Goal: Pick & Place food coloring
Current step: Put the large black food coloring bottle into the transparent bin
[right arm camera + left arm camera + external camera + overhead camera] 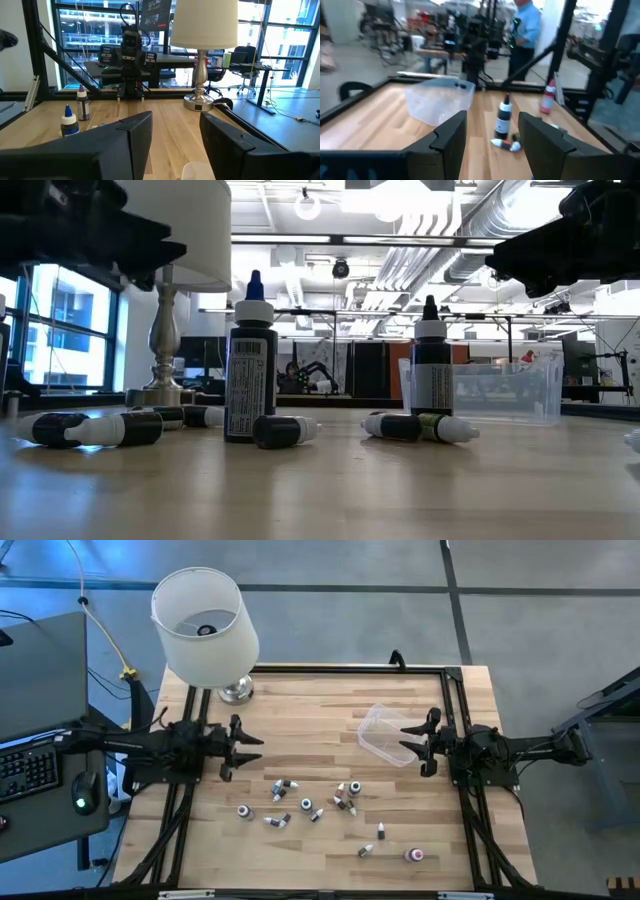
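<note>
Several small food coloring bottles (307,806) are scattered over the middle and near part of the wooden table. Most lie on their sides; a few stand upright (251,370) (432,370). A pink one (415,855) lies nearest the front right. My left gripper (258,747) hangs open at the table's left, above the wood, pointing level toward the bottles (504,119). My right gripper (404,739) hangs open at the right, over the right rim of the clear tub (380,730). Both grippers (492,145) (175,140) have nothing between their fingers.
A lamp with a white shade (203,625) stands on its metal foot (236,691) at the far left corner. A black frame (350,668) runs along the table's edges. A person (525,25) stands in the room behind the right arm.
</note>
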`<act>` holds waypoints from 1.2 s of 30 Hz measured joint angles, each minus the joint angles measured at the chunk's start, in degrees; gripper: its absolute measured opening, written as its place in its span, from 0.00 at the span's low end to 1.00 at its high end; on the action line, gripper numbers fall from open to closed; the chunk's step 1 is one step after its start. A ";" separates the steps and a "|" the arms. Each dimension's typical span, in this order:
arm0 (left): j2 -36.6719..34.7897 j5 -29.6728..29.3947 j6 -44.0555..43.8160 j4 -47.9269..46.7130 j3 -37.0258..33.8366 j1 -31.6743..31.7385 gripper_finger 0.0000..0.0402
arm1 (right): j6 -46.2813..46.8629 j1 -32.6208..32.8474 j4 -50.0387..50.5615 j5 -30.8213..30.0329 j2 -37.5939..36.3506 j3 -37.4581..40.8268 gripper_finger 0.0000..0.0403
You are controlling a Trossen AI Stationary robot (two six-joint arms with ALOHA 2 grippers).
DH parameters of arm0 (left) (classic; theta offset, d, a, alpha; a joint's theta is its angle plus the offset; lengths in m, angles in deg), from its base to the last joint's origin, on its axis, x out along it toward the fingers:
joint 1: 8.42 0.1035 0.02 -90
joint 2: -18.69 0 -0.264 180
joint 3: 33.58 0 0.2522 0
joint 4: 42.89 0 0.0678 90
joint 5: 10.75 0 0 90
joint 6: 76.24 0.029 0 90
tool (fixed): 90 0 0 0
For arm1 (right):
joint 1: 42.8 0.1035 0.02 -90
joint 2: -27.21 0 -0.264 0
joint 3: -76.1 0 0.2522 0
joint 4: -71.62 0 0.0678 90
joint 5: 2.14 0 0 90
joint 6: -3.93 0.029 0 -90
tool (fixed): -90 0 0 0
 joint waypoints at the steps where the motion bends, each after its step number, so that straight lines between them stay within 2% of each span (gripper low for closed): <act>1: 2.54 0.01 0.00 -0.09 0.75 -0.01 0.44 | 0.00 0.02 0.02 0.01 0.01 -0.01 0.39; 7: 17.80 -2.17 0.49 8.68 4.15 0.00 0.44 | 0.00 0.00 0.00 -0.02 0.00 0.00 0.40; 9: 20.95 -1.07 1.83 12.48 5.76 -0.02 0.44 | -1.21 -0.09 -0.34 -1.09 0.02 -0.02 0.40; 12: 23.68 0.77 2.12 12.66 7.96 -0.01 0.44 | -0.97 -0.13 -1.91 -2.72 0.01 -0.01 0.39; 16: 25.51 -0.21 4.28 12.49 10.25 0.00 0.44 | 12.68 -0.02 -2.94 -0.25 0.07 0.00 0.39; 20: 25.48 0.04 6.47 12.55 11.76 0.00 0.44 | 13.77 -0.04 -5.12 -0.01 0.02 -0.02 0.40; 26: 25.43 3.56 9.07 10.80 12.05 0.00 0.44 | 17.79 -0.05 -5.32 -1.49 0.07 0.00 0.39; 29: 25.45 4.37 9.08 9.84 12.05 0.00 0.44 | 15.37 -0.13 -8.19 -0.90 0.21 -0.02 0.38; 31: 25.43 4.39 8.70 9.92 12.05 0.00 0.44 | 11.59 -0.13 -12.34 1.56 1.05 -0.02 0.37; 33: 25.13 4.41 7.43 10.02 12.05 -0.02 0.44 | 7.74 -0.13 -16.95 4.03 2.63 -0.04 0.37; 36: 24.56 4.41 6.04 10.27 12.05 0.00 0.44 | 2.93 -0.13 -19.23 4.27 6.51 -2.21 0.36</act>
